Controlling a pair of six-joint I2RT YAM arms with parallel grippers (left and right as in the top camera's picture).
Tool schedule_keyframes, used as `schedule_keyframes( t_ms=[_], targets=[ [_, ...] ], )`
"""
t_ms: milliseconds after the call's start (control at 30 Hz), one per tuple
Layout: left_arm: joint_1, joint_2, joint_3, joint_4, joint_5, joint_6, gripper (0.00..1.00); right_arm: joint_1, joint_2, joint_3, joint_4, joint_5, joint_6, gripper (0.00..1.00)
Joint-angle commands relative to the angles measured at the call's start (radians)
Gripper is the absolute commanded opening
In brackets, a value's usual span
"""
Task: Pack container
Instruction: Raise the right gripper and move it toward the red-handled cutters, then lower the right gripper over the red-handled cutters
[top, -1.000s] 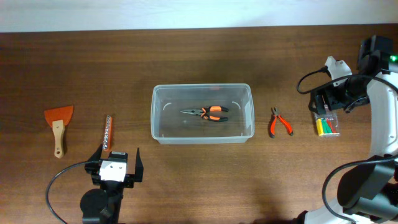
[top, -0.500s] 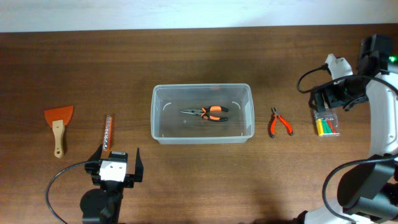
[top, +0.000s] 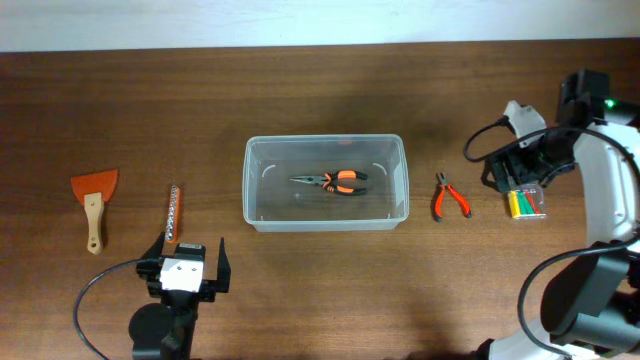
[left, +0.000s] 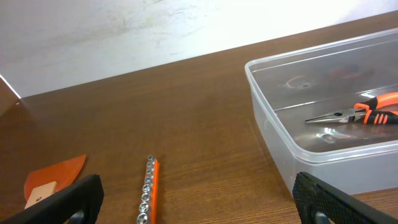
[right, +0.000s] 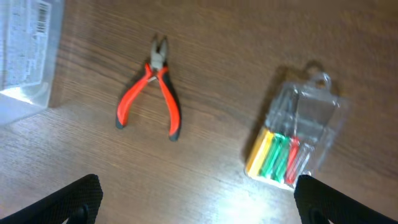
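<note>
Gaping wide, empty, right end effector (right: 199, 205) near red cutters (right: 157, 70), left end effector (left: 199, 206) likewise wide and empty but far from them

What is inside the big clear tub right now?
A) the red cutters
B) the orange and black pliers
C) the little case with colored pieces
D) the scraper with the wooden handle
B: the orange and black pliers lie on the floor of the container, and nothing else is in it.

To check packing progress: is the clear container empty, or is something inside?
Not empty: orange-handled long-nose pliers lie flat inside the container; nothing else shows in it.
</note>
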Motion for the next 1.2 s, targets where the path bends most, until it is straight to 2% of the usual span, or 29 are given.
schedule_keyframes(
  t_ms=[0,100,367,1167],
  targets=[
    [0.005,-0.008,-0.005,0.001,0.010,-0.005,0.99,0.050,0.030,-0.003,0.014,-0.009,-0.034,0.99],
    [0.005,-0.008,-0.005,0.001,0.010,-0.005,0.99,0.084,0.065,-0.003,0.021,0.048,-0.034,0.99],
    [0.005,-0.008,-0.005,0.001,0.010,-0.005,0.99,0.093,0.143,-0.003,0.023,0.055,-0.029,0.99],
    [0.005,-0.008,-0.005,0.001,0.010,-0.005,0.99,0.099,0.227,-0.003,0.040,0.067,-0.019,0.99]
  ],
)
